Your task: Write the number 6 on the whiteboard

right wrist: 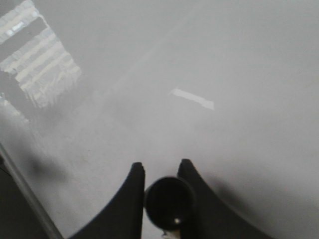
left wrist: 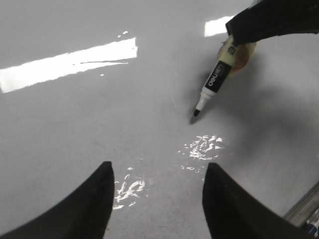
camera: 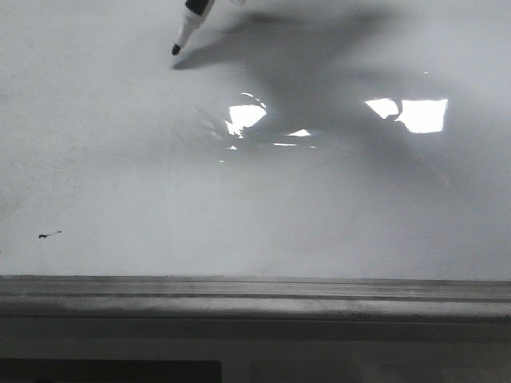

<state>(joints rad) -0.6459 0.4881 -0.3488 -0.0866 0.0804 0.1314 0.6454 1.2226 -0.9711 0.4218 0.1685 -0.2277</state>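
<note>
The whiteboard fills the front view, pale and glossy, with a grey metal rail along its near edge. No number 6 shows on it. A marker with a white barrel and black tip comes in from the top, its tip just above or at the board at the upper left. My right gripper is shut on the marker, seen end-on. The left wrist view shows the marker too, tip down. My left gripper is open and empty above the board.
A tiny black smudge lies on the board at the lower left. Bright light reflections sit on the board's middle and right. The marker and arm cast a dark shadow across the upper board.
</note>
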